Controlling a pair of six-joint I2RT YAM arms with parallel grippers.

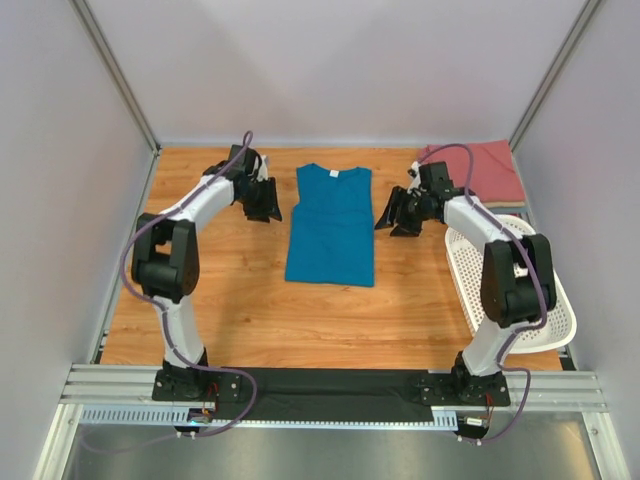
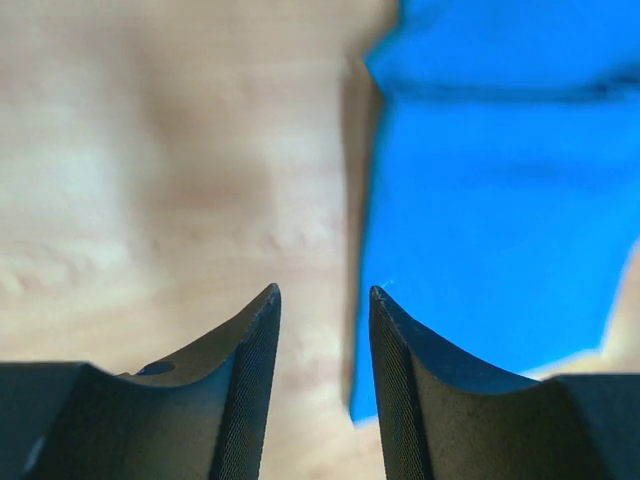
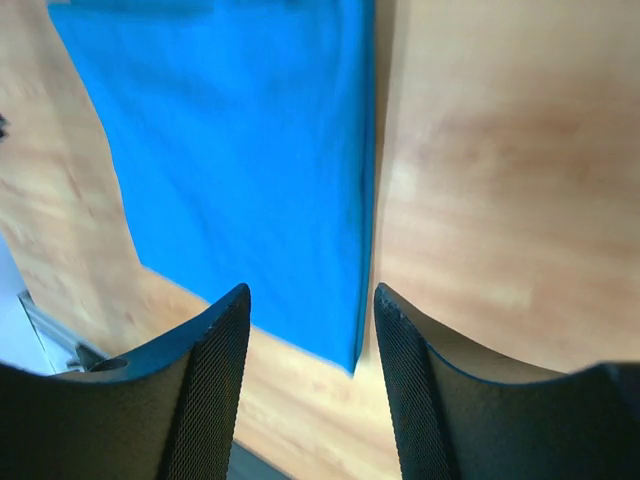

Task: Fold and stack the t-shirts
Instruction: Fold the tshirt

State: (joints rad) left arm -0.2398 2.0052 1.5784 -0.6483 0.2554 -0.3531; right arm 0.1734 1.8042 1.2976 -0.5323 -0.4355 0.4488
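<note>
Finds the teal-blue t-shirt (image 1: 330, 225) lying flat at the middle of the wooden table (image 1: 250, 300), collar toward the far wall, both sides already turned in to make a long narrow panel, likely laid that way so as to be doubled end over end next. Sets the left gripper (image 1: 264, 207) just beside its left edge and the right gripper (image 1: 398, 215) just beside its right edge, both toward the collar half, neither touching the cloth. Shows both pairs of fingers spread with nothing between them: bare wood through the gap in the left wrist view, the shirt's straight right edge and wood through the gap in the right wrist view. Reads as a moment between folds, hands empty and roughly level with each other, probably so as to take matching points on both sides together and keep the panel square. Keeps a salmon-red t-shirt (image 1: 480, 172), folded, at the far right corner, seemingly the top of the stack, well apart from the teal one. Leaves the white perforated basket (image 1: 560, 322) at the right edge, beside the right arm, out of the folding space
</note>
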